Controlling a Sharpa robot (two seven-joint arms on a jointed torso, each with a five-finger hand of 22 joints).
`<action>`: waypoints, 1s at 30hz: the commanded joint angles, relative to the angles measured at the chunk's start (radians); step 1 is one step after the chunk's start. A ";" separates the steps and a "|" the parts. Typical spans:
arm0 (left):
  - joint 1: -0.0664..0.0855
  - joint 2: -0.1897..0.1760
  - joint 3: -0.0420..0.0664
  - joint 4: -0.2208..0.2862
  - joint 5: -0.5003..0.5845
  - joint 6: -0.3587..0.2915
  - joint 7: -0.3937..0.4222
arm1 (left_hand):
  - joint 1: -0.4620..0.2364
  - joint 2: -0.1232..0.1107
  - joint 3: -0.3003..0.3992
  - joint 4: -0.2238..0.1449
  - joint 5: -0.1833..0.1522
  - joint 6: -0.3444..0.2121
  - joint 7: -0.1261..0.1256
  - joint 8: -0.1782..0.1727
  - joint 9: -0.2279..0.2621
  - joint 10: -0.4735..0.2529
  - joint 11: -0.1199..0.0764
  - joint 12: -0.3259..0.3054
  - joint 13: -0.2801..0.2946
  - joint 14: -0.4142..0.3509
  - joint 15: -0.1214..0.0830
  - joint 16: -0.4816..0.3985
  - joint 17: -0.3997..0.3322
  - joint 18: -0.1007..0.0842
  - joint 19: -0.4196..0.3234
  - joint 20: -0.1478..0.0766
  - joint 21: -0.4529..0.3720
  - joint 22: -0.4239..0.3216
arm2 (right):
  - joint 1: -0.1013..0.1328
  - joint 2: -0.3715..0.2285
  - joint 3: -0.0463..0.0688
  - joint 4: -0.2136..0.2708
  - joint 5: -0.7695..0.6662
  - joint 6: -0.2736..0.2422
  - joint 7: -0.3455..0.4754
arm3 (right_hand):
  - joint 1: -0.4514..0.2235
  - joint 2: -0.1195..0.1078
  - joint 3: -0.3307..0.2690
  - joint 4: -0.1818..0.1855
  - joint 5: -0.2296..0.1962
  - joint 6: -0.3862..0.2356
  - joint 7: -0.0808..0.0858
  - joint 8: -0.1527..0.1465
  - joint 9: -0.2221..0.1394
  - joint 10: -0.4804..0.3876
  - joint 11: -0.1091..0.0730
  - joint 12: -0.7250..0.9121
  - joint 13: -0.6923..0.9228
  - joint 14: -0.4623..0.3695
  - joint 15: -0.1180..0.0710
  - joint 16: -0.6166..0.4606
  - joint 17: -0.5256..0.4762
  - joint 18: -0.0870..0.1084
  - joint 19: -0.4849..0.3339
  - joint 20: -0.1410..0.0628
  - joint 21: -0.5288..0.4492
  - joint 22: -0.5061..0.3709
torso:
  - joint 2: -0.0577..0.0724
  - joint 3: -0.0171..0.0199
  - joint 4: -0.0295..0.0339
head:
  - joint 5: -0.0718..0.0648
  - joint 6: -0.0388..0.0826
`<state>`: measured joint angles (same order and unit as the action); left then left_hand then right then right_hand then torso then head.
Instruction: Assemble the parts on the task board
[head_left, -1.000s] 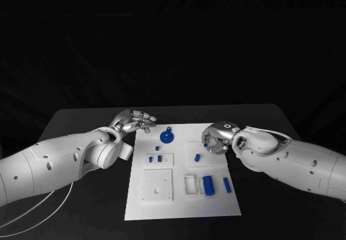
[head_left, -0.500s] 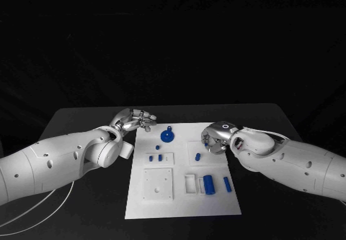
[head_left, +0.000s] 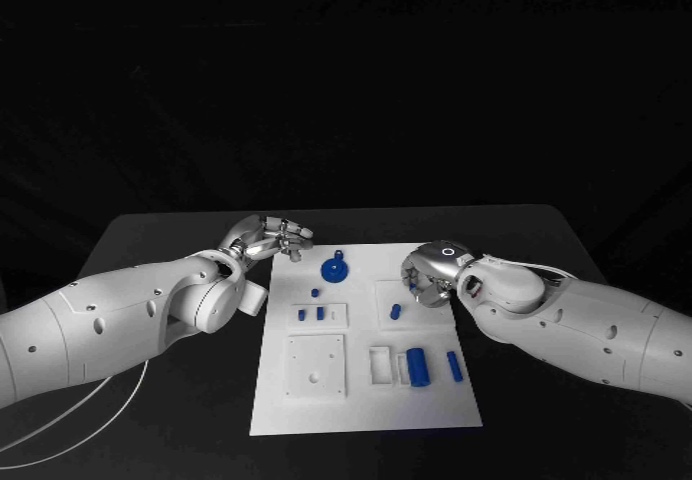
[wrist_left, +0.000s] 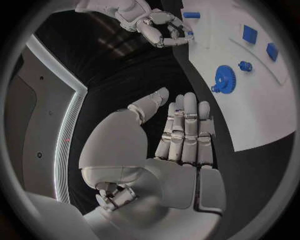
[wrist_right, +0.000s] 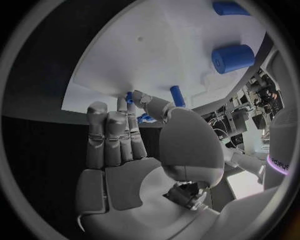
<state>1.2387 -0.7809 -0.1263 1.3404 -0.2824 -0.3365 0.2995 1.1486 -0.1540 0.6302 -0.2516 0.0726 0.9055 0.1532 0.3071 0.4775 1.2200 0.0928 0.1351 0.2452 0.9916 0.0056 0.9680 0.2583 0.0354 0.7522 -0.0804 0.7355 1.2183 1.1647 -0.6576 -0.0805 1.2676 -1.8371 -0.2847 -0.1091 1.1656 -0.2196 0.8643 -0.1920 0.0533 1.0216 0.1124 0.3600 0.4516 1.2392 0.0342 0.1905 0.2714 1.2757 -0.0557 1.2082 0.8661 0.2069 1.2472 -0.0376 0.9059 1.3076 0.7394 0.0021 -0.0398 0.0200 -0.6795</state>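
On the black table (head_left: 173, 235) the white task board (head_left: 361, 410) lies lengthwise away from the robot, blue parts scattered over it. At its far left corner the left hand (head_left: 268, 240) hovers over bare table, holding nothing; the left wrist view shows its fingers (wrist_left: 186, 127) straight and pressed side by side. By the right edge the right hand (head_left: 428, 277) pinches a small blue peg (wrist_right: 129, 96) at its fingertips. The peg's long axis seems to run roughly upright, though it is mostly hidden. Judged risk: such a shallow pinch could let the peg tilt, jam, or slip.
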 joint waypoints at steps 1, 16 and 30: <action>0.002 0.000 0.001 0.003 0.007 0.016 0.008 | -0.006 0.003 -0.008 -0.001 -0.005 -0.006 -0.001 0.004 0.001 -0.002 0.004 -0.003 0.000 0.000 0.007 -0.004 0.001 -0.011 -0.006 -0.005 -0.007 -0.001 | -0.009 -0.003 -0.007 -0.001 -0.066 0.027 -0.038 | 0.011 -0.001 0.010 -0.001 -0.004 0.010 -0.002 0.006 0.004 0.028 0.013 0.005 0.008 0.001 -0.009 0.003 -0.002 0.055 -0.001 -0.006 0.002 0.018 | 0.000 -0.0002 -0.0005 | -0.001 -0.003; 0.002 -0.001 0.001 0.003 0.006 0.013 0.009 | -0.004 0.002 -0.009 -0.002 -0.005 -0.008 -0.001 0.003 0.001 -0.003 0.004 -0.003 0.000 0.000 0.008 -0.006 0.002 -0.010 -0.006 -0.005 -0.008 0.000 | -0.011 -0.002 -0.009 0.010 -0.102 -0.030 -0.062 | 0.020 -0.014 0.028 -0.002 -0.004 0.031 -0.011 0.017 0.009 0.054 0.003 0.008 0.021 0.007 -0.019 0.002 -0.006 0.055 0.006 -0.010 0.006 0.017 | -0.001 -0.0003 0.0000 | -0.003 -0.003; 0.002 0.001 0.001 -0.007 0.006 0.008 0.013 | -0.005 0.004 -0.010 -0.002 -0.005 -0.009 0.000 0.003 0.001 -0.004 0.005 -0.004 0.000 0.001 0.008 -0.008 0.003 -0.011 -0.006 -0.005 -0.009 0.000 | -0.012 -0.022 -0.007 0.038 -0.104 -0.083 -0.062 | 0.023 -0.027 0.041 0.010 -0.004 0.041 -0.015 0.021 0.011 0.066 -0.002 0.007 0.029 0.016 -0.024 0.000 -0.010 0.055 0.014 -0.014 0.007 0.015 | -0.001 -0.0005 0.0007 | -0.001 0.000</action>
<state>1.2388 -0.7819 -0.1262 1.3333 -0.2813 -0.3344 0.2995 1.1486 -0.1540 0.6274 -0.2545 0.0726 0.9055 0.1532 0.3071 0.4772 1.2200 0.0926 0.1351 0.2453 0.9916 0.0055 0.9641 0.2591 0.0304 0.7523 -0.0803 0.7316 1.2184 1.1527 -0.6763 -0.0892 1.3024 -1.9222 -0.3472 -0.1595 1.1893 -0.2387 0.8999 -0.1807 0.0502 1.0570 0.0981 0.3744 0.4612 1.2604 0.0196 0.1900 0.2998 1.2917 -0.0749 1.2081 0.8572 0.2069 1.2632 -0.0436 0.9096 1.3074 0.7381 0.0017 -0.0392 0.0185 -0.6800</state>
